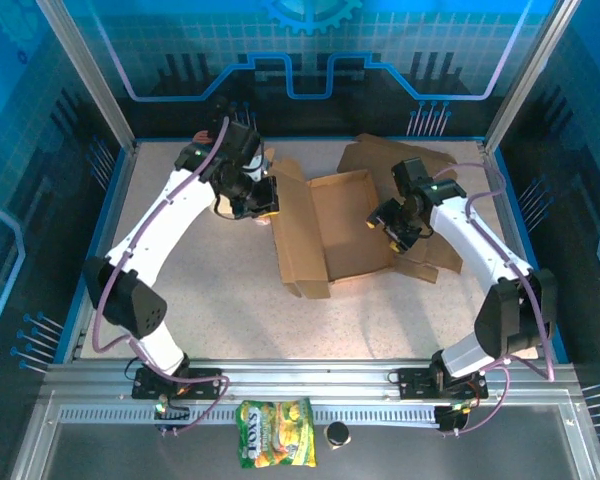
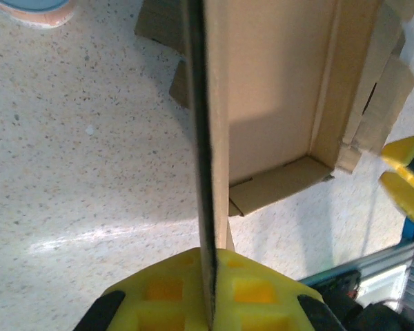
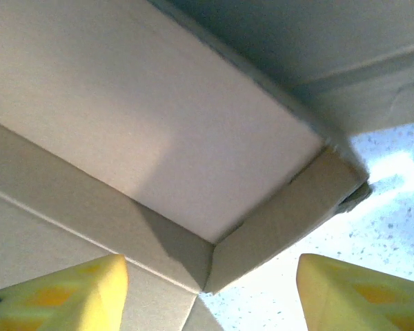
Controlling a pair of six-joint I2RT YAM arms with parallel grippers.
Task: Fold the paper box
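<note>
Closest to me, in front of the near edge of the worktop (image 1: pixel 220 300), a yellow and green snack bag (image 1: pixel 276 446) lies flat on the metal ledge (image 1: pixel 100 440). A small dark round thing (image 1: pixel 337 434) sits just beside the bag, on its right. I cannot tell what it is.

The paper box (image 1: pixel 345 225) lies in the middle of the worktop, a bit toward the right edge. It is brown cardboard and open on top, so I can look down onto its flat bottom. Short walls stand up along its near end and its right side. A long flap (image 1: pixel 298 235) runs along its left side.

My right gripper (image 1: pixel 393 225) is at the right wall of the box. Its yellow fingers (image 3: pixel 69 289) are spread wide apart. In the right wrist view a corner of the box shows in the gap between them, and nothing is pinched.

My left gripper (image 1: pixel 263 197) is at the far end of the long flap. It is pinching that flap. In the left wrist view I see the flap edge-on, with yellow fingers (image 2: pixel 159 289) pressed on both sides of it.

A pale round cup-like thing (image 2: pixel 34 8) stands on the worktop to the left of that gripper.

More loose cardboard (image 1: pixel 400 158) lies toward the far right corner, just behind the box.
</note>
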